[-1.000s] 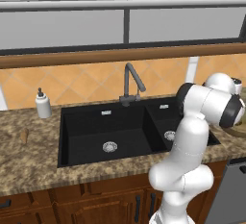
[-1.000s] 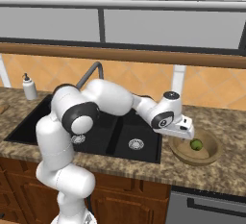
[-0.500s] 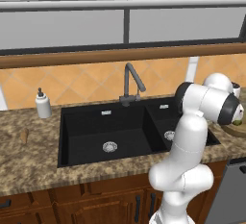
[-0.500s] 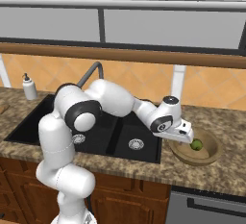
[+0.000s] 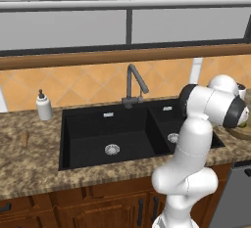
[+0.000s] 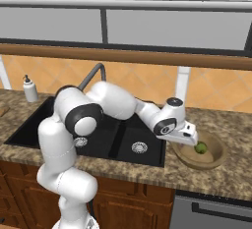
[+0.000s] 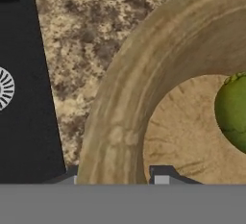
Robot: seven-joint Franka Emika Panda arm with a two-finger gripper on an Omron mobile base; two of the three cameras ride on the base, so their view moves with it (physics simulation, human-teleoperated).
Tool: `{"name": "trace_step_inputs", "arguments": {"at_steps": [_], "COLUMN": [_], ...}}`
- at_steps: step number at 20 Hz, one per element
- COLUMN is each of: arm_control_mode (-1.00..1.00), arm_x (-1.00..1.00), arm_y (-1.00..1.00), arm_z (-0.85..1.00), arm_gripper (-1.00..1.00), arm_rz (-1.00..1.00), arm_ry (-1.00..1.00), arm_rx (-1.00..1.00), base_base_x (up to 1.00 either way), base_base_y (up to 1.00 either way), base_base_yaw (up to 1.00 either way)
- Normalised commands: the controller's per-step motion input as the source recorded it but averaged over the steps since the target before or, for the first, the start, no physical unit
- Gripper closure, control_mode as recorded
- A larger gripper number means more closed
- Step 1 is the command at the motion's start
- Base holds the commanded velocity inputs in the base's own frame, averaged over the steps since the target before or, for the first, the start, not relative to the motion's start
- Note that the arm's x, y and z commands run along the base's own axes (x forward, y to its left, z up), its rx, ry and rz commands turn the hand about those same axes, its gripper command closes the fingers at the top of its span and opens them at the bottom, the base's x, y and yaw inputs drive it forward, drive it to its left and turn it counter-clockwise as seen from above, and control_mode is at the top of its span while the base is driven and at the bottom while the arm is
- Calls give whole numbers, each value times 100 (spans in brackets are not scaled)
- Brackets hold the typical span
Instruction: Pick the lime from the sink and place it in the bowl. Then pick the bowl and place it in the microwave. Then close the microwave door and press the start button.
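The tan bowl [image 6: 217, 160] stands on the counter right of the black sink [image 6: 123, 139]. The yellow-green lime [image 6: 200, 148] lies inside it. My gripper [image 6: 190, 142] is low over the bowl's near-left rim. In the hand view the bowl's thick rim [image 7: 120, 103] runs between my gripper's [image 7: 115, 179] fingertips [image 7: 161, 177], one inside the bowl and one outside, with small gaps left; it is open. There the lime [image 7: 235, 115] sits at the right edge and the sink [image 7: 24, 98] at the left. An edge of the bowl [image 5: 243, 133] peeks from behind my arm. The microwave and its door are out of view.
A grey faucet [image 5: 133, 82] rises behind the sink divider. A white soap bottle [image 5: 43, 106] stands at the back left, with a small tan object [image 5: 24, 138] near it. A white upright post [image 6: 183, 83] stands behind the bowl. Granite counter surrounds the bowl.
My hand has sunk a little toward the bowl's rim and the fingers have drawn closer together. Bowl and lime have not moved.
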Motion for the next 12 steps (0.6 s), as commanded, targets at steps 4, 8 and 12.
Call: {"name": "trace_step_inputs", "arguments": {"at_steps": [4, 8, 12], "arm_control_mode": [-100, -100, -100], "arm_x": [-19, -6, -6], "arm_y": [31, 44, 7], "arm_z": [37, 48, 73], "arm_gripper": [100, 100, 100], "arm_rz": [29, 32, 30], "arm_ry": [-6, 10, 14], "arm_rx": [-14, -22, -3], "base_base_x": [0, 0, 0], "base_base_y": [0, 0, 0], "base_base_yaw": [0, 0, 0]}}
